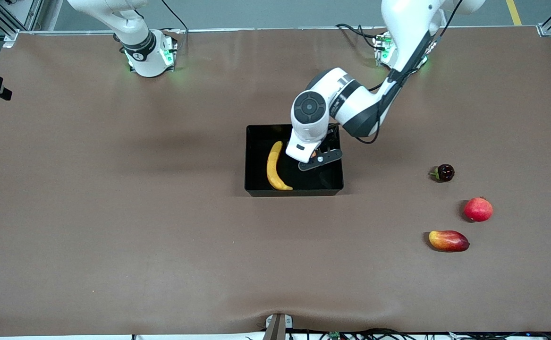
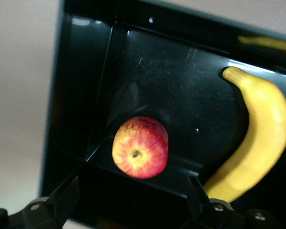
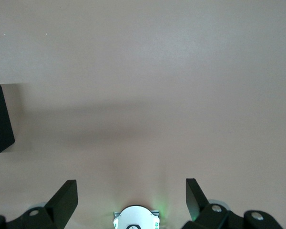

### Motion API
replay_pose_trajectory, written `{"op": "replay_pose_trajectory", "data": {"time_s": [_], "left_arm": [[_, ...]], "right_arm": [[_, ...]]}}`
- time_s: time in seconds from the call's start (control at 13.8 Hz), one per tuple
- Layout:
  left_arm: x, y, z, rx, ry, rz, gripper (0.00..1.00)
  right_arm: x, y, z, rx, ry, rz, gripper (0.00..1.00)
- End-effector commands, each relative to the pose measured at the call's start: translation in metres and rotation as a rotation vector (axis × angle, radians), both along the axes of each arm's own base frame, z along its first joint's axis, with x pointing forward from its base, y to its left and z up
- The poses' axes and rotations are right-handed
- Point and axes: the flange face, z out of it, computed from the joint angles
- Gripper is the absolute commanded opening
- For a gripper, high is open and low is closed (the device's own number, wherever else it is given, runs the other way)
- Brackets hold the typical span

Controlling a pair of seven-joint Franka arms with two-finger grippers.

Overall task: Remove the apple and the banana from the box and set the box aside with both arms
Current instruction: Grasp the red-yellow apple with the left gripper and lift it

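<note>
Front view: my left arm [image 1: 351, 101] reaches from its base to the middle of the brown table [image 1: 114, 212], and its left gripper [image 1: 317, 158] hangs over the black box [image 1: 294, 191], at the side of the box toward the left arm's end of the table. The banana [image 1: 275, 166] lies flat in the box, at the side toward the right arm's end, with its length running from the robots' edge toward the front camera.

Left wrist view: the left gripper [image 2: 133, 202] has its fingers [image 2: 66, 195] spread wide and holds nothing. The apple [image 2: 140, 147], red with yellowish patches, rests on the glossy floor of the box [image 2: 86, 71] close to a corner, between the spread fingers and below them; I see a gap on each side. The banana [image 2: 260, 133] lies apart from the apple.

Right wrist view: my right arm [image 1: 133, 33] waits near its base, and the right gripper [image 3: 132, 202] hangs over bare table with its fingers [image 3: 66, 198] spread and nothing between them.

Three other fruits lie on the table toward the left arm's end, well apart from the box: a small dark fruit [image 1: 444, 173], a plain red round fruit [image 1: 478, 209] nearer the front camera, and a red-yellow mango [image 1: 448, 241] nearest of all.
</note>
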Motion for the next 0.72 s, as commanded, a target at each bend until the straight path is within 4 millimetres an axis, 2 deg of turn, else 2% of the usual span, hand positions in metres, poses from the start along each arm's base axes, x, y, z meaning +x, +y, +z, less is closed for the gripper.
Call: {"op": "replay_pose_trajectory", "data": {"time_s": [0.0, 0.22, 0.43, 0.51, 0.58, 0.65], "left_arm": [[-0.008, -0.002, -0.03, 0.022, -0.023, -0.002, 1.0], [-0.011, -0.006, -0.063, 0.06, -0.049, 0.012, 1.0], [-0.011, -0.007, -0.084, 0.056, -0.047, 0.019, 1.0], [-0.012, -0.008, -0.088, 0.051, -0.047, 0.019, 0.89], [-0.011, -0.008, -0.087, 0.05, -0.048, 0.019, 0.48], [-0.01, -0.008, -0.083, 0.047, -0.054, 0.02, 0.0]], "right_arm": [[-0.001, -0.004, 0.001, 0.024, 0.0, 0.0, 1.0], [-0.001, -0.004, 0.001, 0.024, 0.0, 0.0, 1.0], [-0.001, -0.004, 0.001, 0.024, 0.0, 0.0, 1.0], [-0.001, -0.004, 0.001, 0.024, 0.0, 0.0, 1.0], [-0.001, -0.004, 0.001, 0.024, 0.0, 0.0, 1.0], [-0.001, -0.004, 0.001, 0.024, 0.0, 0.0, 1.0]]}}
